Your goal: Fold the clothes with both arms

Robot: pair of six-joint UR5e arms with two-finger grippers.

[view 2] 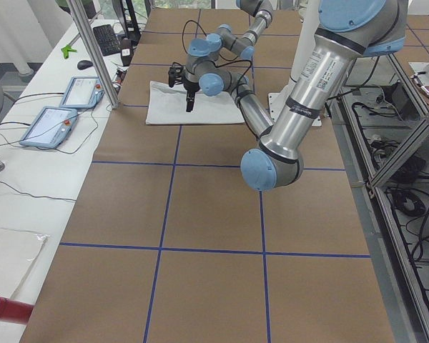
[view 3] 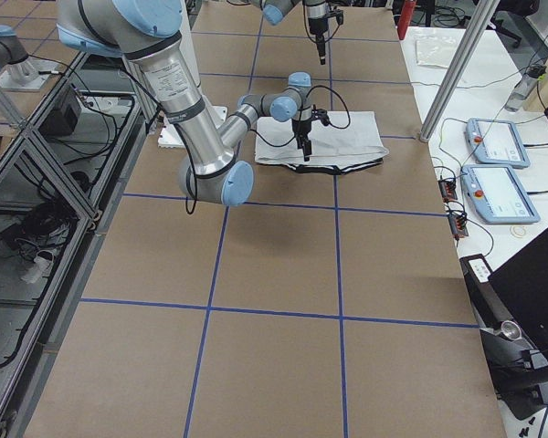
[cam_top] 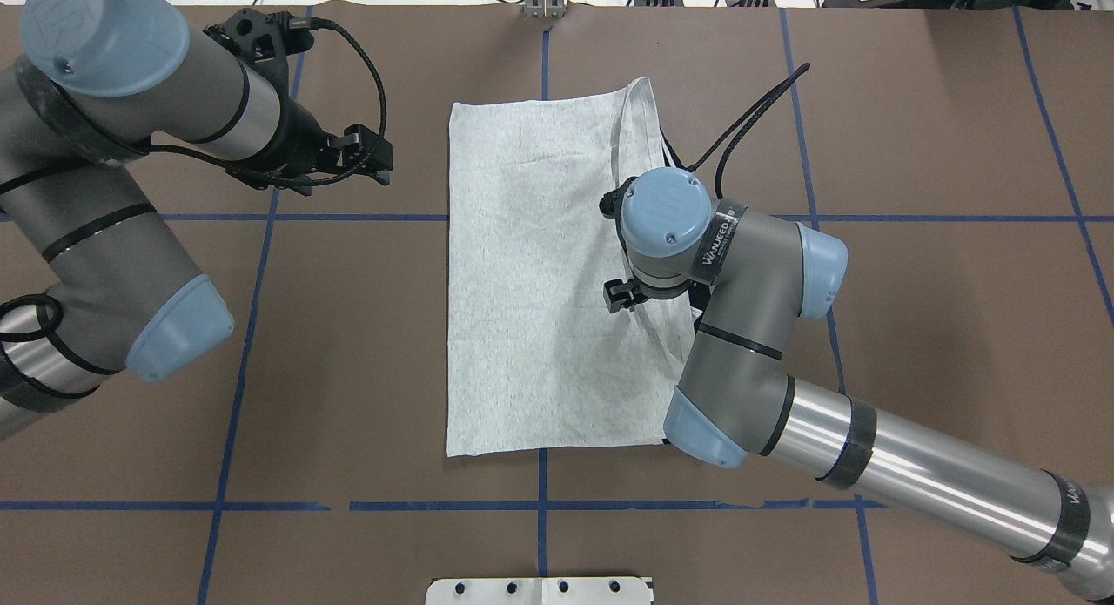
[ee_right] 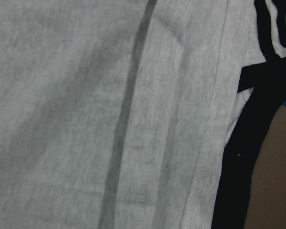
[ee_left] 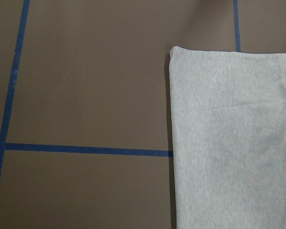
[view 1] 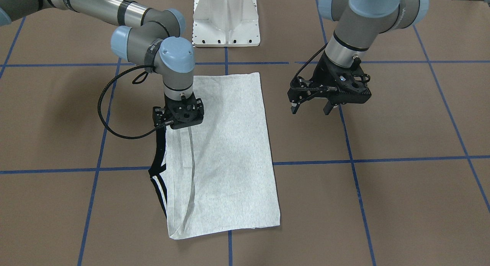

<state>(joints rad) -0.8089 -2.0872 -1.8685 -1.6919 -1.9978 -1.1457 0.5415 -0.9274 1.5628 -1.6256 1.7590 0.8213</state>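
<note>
The brown table (view 1: 402,204) is gridded with blue tape (view 1: 383,159), and the grey T-shirt (view 1: 229,155) is laid out folded lengthwise near the middle. The right hand (view 1: 178,120) is parked low over the shirt's black-striped edge, and it is open and empty. The left hand (view 1: 311,107) is held released off to the side.

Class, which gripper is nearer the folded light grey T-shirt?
Right. The right gripper is over the light heather-grey T-shirt near its black-striped edge; the left gripper hangs beside it, over the brown table.
</note>
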